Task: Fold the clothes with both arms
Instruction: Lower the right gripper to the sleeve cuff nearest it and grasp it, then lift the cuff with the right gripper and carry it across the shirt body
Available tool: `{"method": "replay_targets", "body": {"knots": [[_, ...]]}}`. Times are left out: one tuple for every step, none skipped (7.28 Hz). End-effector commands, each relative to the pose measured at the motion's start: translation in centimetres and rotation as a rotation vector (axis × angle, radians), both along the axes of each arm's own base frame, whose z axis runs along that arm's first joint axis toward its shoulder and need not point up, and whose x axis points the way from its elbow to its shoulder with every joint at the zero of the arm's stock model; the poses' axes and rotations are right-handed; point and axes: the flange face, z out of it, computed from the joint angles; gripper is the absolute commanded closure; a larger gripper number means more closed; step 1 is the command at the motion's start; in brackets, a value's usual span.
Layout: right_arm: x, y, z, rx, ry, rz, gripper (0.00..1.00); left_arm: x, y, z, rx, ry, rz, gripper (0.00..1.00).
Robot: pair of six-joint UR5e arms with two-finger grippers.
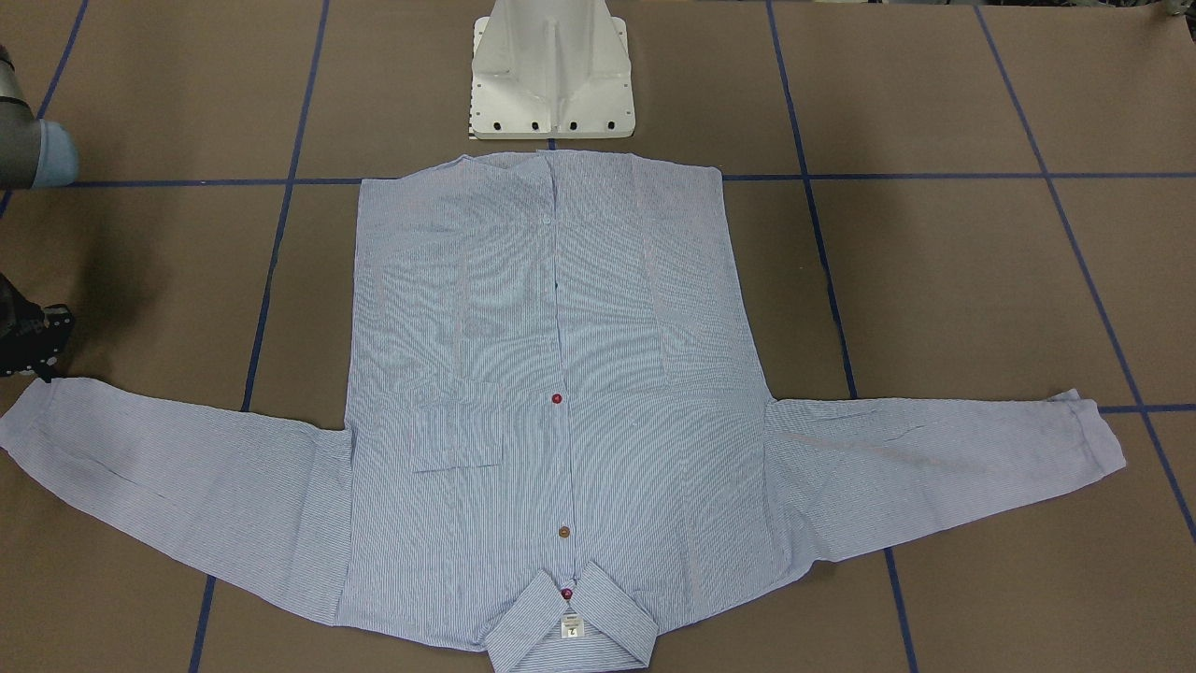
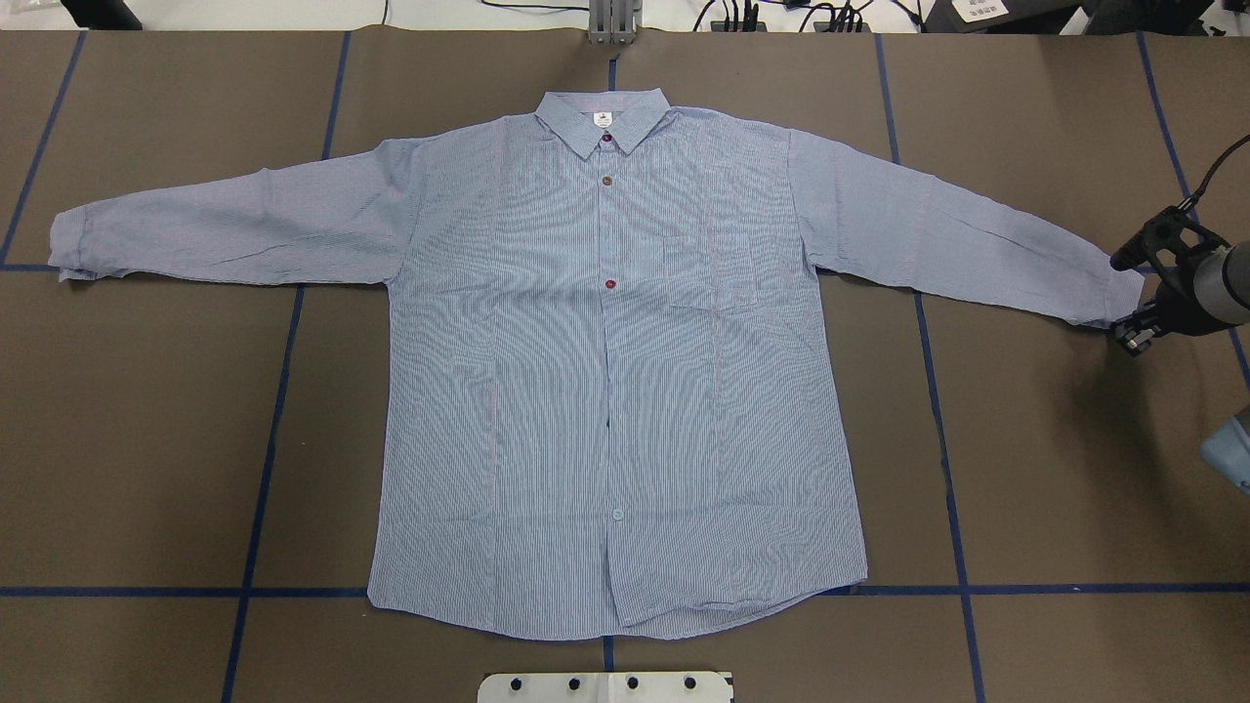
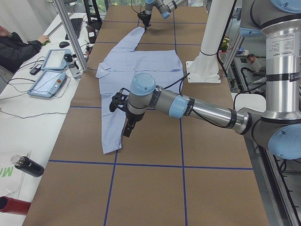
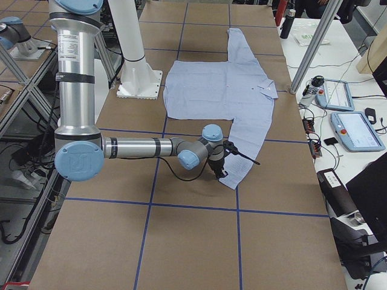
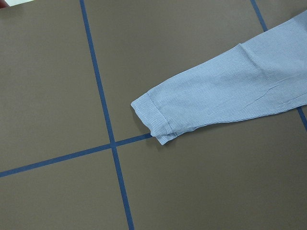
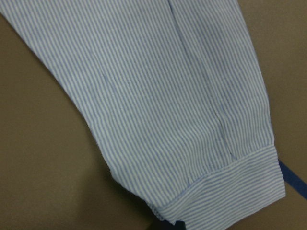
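The light blue striped shirt lies flat and face up on the brown table, buttoned, with both sleeves spread out and its collar on the far side from the robot. My right gripper is low at the end of the sleeve cuff on my right, touching or almost touching it. Its jaws do not show clearly. The right wrist view is filled by that cuff. My left gripper hangs above the other sleeve. I cannot tell if it is open. The left wrist view shows that cuff from above.
The white pedestal base stands just behind the shirt's hem. Blue tape lines cross the brown table. A side bench with control tablets and a dark bottle runs along the operators' side, where a person sits.
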Motion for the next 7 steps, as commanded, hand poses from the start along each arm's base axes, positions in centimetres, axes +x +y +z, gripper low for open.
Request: {"method": "replay_targets", "body": {"knots": [[-0.5,-2.2,-7.8,-0.042,-0.009,0.025,1.0,0.0,0.1,-0.3,0.005,0.0,-0.001,0.0],[-1.4,-3.7,-14.0,-0.078,-0.001,0.049,1.0,0.0,0.1,-0.2,0.003,0.0,-0.001,0.0],[-3.0,-5.9,-19.8,-0.11,-0.013,0.097,1.0,0.0,0.1,-0.1,0.0,0.0,-0.001,0.0],[-6.9,-7.0,-25.4,-0.147,-0.045,0.136,1.0,0.0,0.1,-0.1,0.0,0.0,-0.001,0.0],[-10.9,-7.4,-31.0,-0.165,-0.072,0.165,1.0,0.0,0.1,-0.1,0.0,0.0,-0.001,0.0],[-14.5,-7.8,-35.9,-0.164,-0.09,0.227,1.0,0.0,0.1,0.0,-0.002,0.0,-0.001,0.0],[-17.7,-9.0,-39.8,-0.186,-0.12,0.28,1.0,0.0,0.1,0.0,-0.002,0.0,-0.001,0.0]]}}
